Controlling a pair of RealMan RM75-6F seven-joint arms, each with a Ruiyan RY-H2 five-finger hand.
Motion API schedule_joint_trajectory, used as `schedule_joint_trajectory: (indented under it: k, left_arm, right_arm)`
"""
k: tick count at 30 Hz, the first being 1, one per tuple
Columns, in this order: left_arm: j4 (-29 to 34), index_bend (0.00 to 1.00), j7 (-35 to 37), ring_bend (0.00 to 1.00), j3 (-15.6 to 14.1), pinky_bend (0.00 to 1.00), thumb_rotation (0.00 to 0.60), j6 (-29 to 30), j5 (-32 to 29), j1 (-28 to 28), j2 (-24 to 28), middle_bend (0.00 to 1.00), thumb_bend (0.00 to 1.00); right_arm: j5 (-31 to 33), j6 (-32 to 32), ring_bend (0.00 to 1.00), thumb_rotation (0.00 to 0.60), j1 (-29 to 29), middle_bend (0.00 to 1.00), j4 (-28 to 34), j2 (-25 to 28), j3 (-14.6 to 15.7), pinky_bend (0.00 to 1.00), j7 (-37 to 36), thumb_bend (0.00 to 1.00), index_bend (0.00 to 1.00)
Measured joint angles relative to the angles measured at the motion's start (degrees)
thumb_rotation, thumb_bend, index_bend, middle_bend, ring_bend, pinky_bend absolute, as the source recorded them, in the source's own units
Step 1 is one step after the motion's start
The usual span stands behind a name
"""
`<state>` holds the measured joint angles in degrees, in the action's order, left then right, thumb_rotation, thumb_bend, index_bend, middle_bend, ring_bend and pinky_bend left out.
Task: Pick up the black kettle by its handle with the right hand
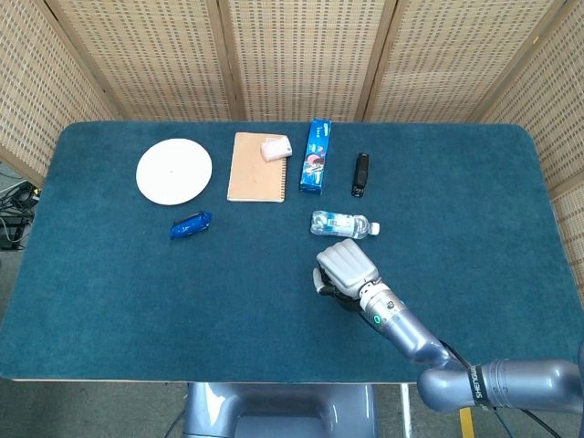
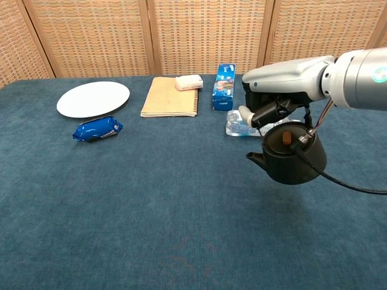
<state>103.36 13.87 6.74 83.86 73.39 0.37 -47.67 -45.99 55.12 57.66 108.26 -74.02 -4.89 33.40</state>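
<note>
Black kettle [image 2: 291, 160] hangs just under the right hand [image 2: 270, 110], off the table [image 2: 181, 229] as far as the chest view shows, w/ a faint shadow on the blue cloth below it. Spout points toward the robot's left; lid knob faces up.

Risk, my read: kettle is heavy for a handle-only hold, so it could swing or tip spout-down, or slip out if the fingers ease. It could also clip the water bottle [image 2: 251, 128] lying just behind the hand if the arm drifts back.

Right arm reaches in from the robot's right side, forearm near level in the chest view, hand palm-down w/ fingers curled under, closed around the kettle handle. From the head view the back of the hand [image 1: 347, 265] covers nearly all of the kettle. Left hand not seen in either view.

Farther behind the hand: blue box [image 2: 224, 86]. Well off to its left: notebook [image 2: 170, 96], white plate [image 2: 93, 98], blue packet [image 2: 97, 128].
</note>
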Motion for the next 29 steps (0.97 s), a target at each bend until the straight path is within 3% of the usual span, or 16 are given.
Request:
schedule_joint_trajectory:
  k: [16,21,29]
  left_arm:
    - [-0.14,0.0,1.1,0.0,-0.05,0.0,0.6,0.06,0.27,0.17,0.22,0.0,0.0]
    - [-0.29,0.0,1.75,0.0,-0.1,0.0,0.6,0.18,0.54,0.31,0.36,0.0,0.0]
    - [-0.54,0.0,2.6,0.0,-0.26,0.0,0.6,0.11,1.0,0.4,0.54,0.0,0.0]
  right_arm:
    - [1.49,0.66,0.98,0.355,-0.05,1.0,1.94,0.79,-1.53,0.94,-0.75,0.97,1.0]
    - [3.01,1.57,0.98,0.405,0.26,1.0,3.09,1.17,-2.15,0.94,-0.06,0.97,1.0]
    - [6.2,4.29,0.98,0.438,1.29,1.0,5.01,1.37,-2.54,0.94,3.68,0.97,1.0]
